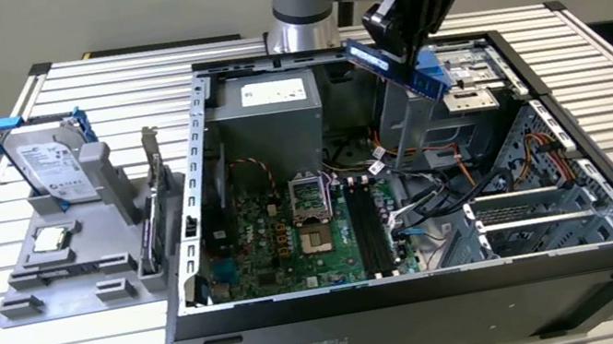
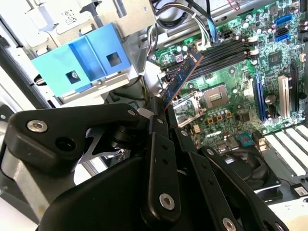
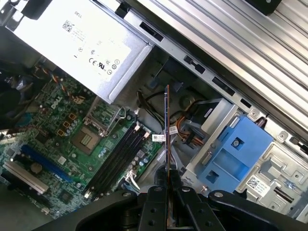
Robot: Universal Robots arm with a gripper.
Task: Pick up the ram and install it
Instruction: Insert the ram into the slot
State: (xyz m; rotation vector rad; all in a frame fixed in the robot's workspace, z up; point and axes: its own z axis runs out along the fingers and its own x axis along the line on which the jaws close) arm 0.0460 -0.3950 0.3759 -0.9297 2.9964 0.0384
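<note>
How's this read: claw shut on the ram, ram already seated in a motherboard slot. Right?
Not quite. The claw is shut on the ram, but the ram is not seated. In the exterior view it hangs tilted above the open case, and the first wrist view shows the slots empty.

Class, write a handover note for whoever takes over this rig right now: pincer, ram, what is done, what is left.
Pincer: shut on the ram.
Ram: held tilted in the air above the open case, apart from the board.
Done: ram picked up.
Left: ram not yet seated in the slots.
</note>
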